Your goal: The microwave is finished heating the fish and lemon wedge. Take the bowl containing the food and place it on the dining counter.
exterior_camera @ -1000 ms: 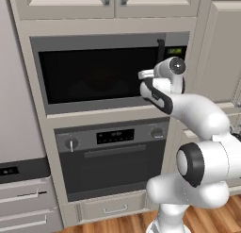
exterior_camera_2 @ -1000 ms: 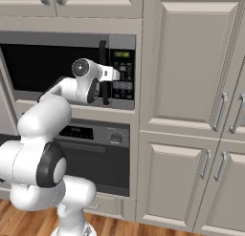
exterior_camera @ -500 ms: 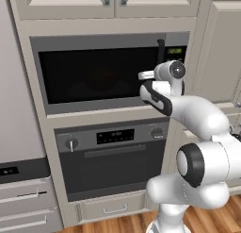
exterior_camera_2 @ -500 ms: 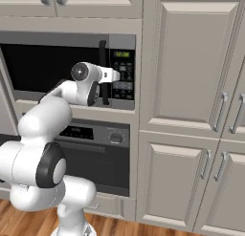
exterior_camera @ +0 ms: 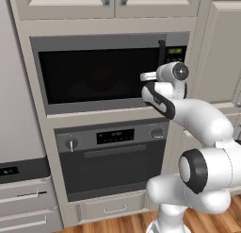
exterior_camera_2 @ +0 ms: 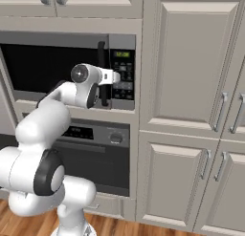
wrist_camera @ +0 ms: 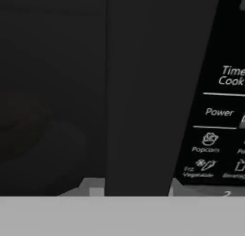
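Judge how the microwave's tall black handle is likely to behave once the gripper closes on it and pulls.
The handle looks like a straight, rigid vertical bar, so it probably won't flex. Its smooth dark surface may be somewhat slippery for the fingertips. It sits at the right edge of the microwave door, so pulling likely swings the door out rather than straight back.

The microwave (exterior_camera: 101, 74) sits built into the pale cabinets, its dark glass door shut. The white arm reaches up from the lower right, its hand at the tall black handle (exterior_camera: 162, 50). Below the microwave is an oven (exterior_camera: 113, 156) with two knobs.
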